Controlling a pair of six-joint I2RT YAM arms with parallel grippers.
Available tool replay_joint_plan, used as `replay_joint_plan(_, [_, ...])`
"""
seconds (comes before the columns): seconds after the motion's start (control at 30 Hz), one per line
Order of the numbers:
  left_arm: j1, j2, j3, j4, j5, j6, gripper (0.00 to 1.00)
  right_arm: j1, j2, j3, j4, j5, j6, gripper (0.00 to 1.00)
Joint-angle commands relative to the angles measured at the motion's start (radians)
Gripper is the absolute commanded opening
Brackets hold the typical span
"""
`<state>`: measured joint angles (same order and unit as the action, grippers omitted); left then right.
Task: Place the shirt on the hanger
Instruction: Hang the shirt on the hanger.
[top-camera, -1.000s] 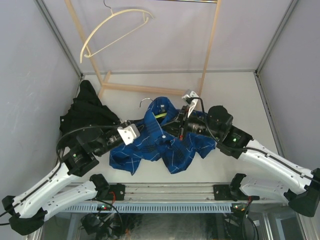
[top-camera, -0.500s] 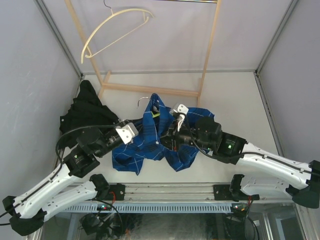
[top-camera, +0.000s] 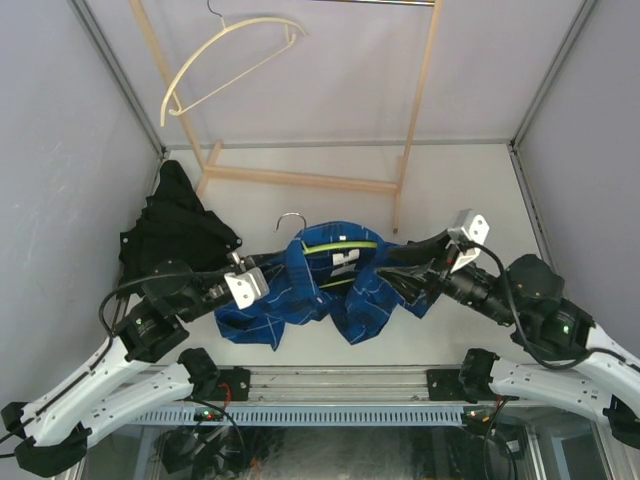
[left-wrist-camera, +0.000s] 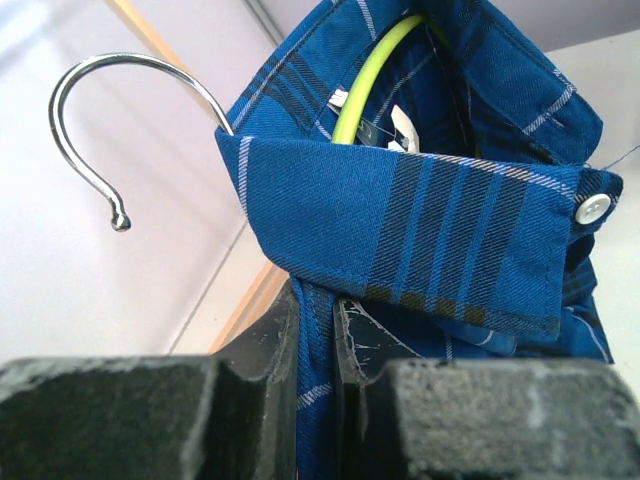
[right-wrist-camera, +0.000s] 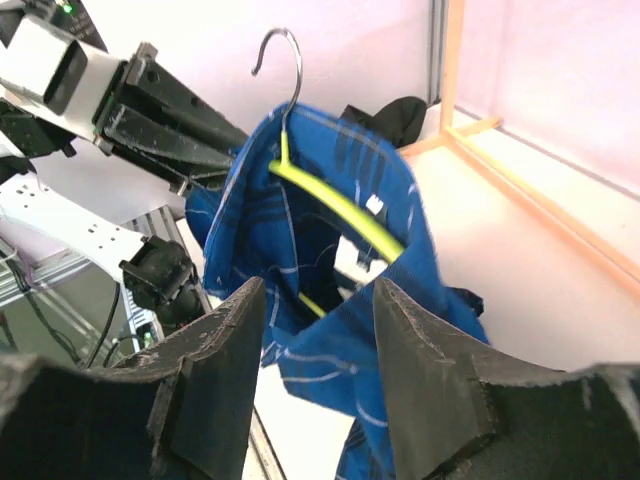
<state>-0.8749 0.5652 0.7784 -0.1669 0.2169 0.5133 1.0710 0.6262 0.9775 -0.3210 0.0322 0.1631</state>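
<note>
Clearly, the blue plaid button-up shirt (top-camera: 300, 300) is draped over the thin lime-green hanger (top-camera: 340, 243) between the two arms. Its lower folds are bunched on the white table (top-camera: 460, 200), and its collar sits beside the curved silver wire hook (left-wrist-camera: 80, 100). The left gripper (left-wrist-camera: 318, 300) pinches a fold of the woven cloth just below the collar, black fingers nearly together. The right gripper (right-wrist-camera: 315, 290) faces the shirt, fingers partly open and holding nothing; whether they touch the cloth cannot be told. A crumpled black garment (top-camera: 175, 225) lies at the left.

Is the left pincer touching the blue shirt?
Touching. The left wrist view shows the shirt cloth pinched between the two fingers of the left pincer.
</note>
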Motion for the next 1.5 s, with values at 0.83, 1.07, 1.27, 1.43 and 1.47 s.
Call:
replay_joint_plan(0.83, [-0.006, 0.074, -0.003, -0.028, 0.194, 0.068, 0.00, -0.055, 0.234, 0.120, 0.152, -0.147, -0.098, 0.49])
replay_joint_plan(1.07, [-0.006, 0.075, -0.004, -0.029, 0.213, 0.067, 0.00, -0.118, 0.323, 0.119, 0.282, -0.252, 0.027, 0.48])
replay_joint_plan(1.27, [-0.006, 0.075, -0.006, -0.033, 0.219, 0.072, 0.00, -0.176, 0.396, 0.119, 0.339, -0.405, 0.109, 0.41])
replay_joint_plan(1.43, [-0.006, 0.075, -0.008, -0.032, 0.229, 0.070, 0.00, -0.178, 0.431, 0.119, 0.367, -0.483, 0.118, 0.29])
replay_joint_plan(1.47, [-0.006, 0.072, -0.009, -0.028, 0.231, 0.068, 0.00, -0.178, 0.437, 0.119, 0.365, -0.484, 0.117, 0.28])
